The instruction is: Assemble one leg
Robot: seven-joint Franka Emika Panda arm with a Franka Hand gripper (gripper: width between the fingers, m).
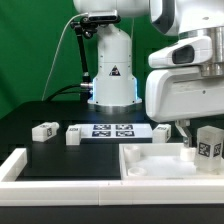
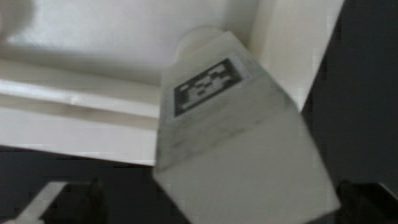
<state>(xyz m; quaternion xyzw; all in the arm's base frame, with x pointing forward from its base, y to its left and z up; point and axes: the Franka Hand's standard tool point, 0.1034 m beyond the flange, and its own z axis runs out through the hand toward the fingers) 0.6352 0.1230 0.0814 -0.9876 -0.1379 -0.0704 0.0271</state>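
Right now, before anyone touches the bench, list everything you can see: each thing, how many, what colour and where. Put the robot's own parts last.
small white stubby leg blocks with black-and-white square tags: four, white; two on the exterior view's left of the marker board, one just right of it, one upright at far right.
large flat white piece with recesses: one, white; front of the table, on the exterior view's right.
marker board: one, white with black tags; flat at table centre.
white rail: one, white; along the whole front edge and turning back on the exterior view's left.
black table: one, black; under everything.
robot arm: one, white; base at back centre.
gripper: one; above the large piece, beside the upright leg; open.
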